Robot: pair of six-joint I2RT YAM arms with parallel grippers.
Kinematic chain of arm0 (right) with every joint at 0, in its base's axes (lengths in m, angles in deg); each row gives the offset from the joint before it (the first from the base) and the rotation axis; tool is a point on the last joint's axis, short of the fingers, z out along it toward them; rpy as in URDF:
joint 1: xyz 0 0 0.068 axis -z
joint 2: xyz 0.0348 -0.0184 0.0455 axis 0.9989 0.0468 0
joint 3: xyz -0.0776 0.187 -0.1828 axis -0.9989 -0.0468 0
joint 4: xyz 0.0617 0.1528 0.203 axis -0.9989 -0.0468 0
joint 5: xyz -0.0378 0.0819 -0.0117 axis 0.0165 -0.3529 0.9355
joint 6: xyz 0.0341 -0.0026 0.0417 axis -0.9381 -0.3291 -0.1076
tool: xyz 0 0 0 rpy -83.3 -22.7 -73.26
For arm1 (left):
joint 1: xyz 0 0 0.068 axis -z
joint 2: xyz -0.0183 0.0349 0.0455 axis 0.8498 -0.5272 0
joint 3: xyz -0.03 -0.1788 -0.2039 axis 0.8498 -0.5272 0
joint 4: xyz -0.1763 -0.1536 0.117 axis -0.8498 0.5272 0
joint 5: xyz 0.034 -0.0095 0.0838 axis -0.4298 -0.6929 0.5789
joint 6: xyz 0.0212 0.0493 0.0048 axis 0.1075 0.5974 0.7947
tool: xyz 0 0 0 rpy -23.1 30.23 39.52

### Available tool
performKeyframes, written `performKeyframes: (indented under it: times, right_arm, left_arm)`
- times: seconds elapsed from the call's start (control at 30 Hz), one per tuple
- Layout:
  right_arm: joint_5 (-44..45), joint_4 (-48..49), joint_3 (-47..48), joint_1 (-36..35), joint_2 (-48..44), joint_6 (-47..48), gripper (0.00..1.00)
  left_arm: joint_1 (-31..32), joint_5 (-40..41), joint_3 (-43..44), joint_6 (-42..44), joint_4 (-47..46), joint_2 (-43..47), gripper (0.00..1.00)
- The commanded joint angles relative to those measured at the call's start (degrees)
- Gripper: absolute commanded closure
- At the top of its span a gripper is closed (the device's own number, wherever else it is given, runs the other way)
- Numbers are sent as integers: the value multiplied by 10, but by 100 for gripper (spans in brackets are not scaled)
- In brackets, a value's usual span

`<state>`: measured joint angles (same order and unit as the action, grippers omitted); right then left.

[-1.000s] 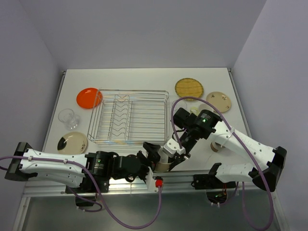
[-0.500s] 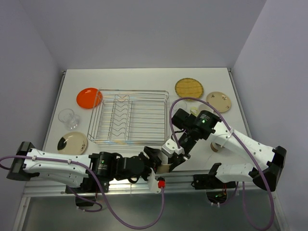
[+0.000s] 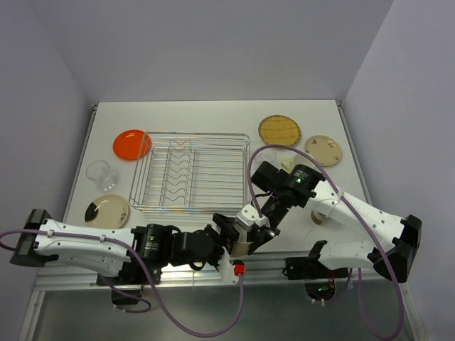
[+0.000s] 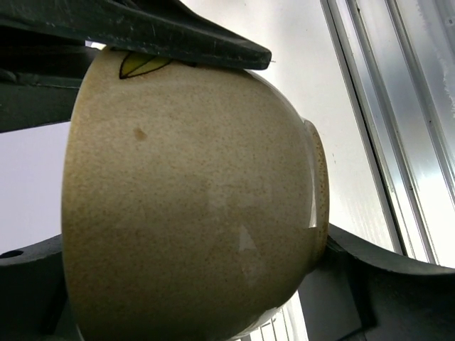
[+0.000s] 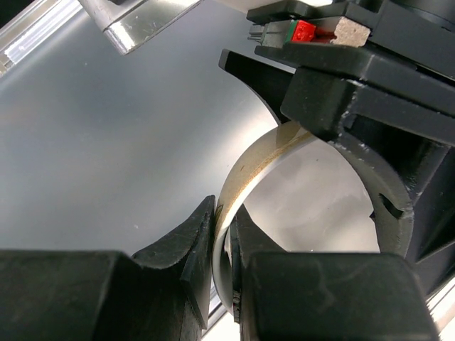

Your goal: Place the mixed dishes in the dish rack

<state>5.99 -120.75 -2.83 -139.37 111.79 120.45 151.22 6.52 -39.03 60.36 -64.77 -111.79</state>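
Observation:
The beige bowl (image 3: pixel 242 247) is held on its side above the table's near edge, between both grippers. My left gripper (image 3: pixel 231 239) is open around it; in the left wrist view the bowl (image 4: pixel 185 199) fills the frame with a dark finger (image 4: pixel 178 39) above it and another below. My right gripper (image 5: pixel 224 241) pinches the bowl's rim (image 5: pixel 245 167), one finger outside and one inside; from above it (image 3: pixel 251 227) comes down from the right. The dish rack (image 3: pixel 192 134) stands mid-table with no dishes in it.
An orange plate (image 3: pixel 131 144), a clear cup (image 3: pixel 102 174) and a cream plate with a dark patch (image 3: pixel 107 210) lie left of the rack. A yellow woven plate (image 3: pixel 279 129) and a tan plate (image 3: pixel 323 150) lie at the back right. A brownish cup (image 3: pixel 318 217) shows under the right arm.
The left arm has barely moved. The right gripper is still closed on the bowl's rim.

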Motion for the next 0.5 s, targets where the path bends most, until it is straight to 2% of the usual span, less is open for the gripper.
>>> performKeyframes:
  times: [0.0, 0.2, 0.3, 0.47]
  right_arm:
    - [-27, 28, 2, -5, -12, -4, 100]
    - [-28, 34, -3, -5, -13, -8, 100]
    - [-29, 36, -5, -5, -13, -12, 100]
    - [-29, 39, -6, -5, -13, -14, 100]
  left_arm:
    - [2, 6, 33, -10, -52, 4, 17]
    - [3, 4, 37, -20, -53, 6, 19]
    - [2, 2, 42, -26, -47, 2, 23]
    - [2, -5, 51, -34, -42, -7, 48]
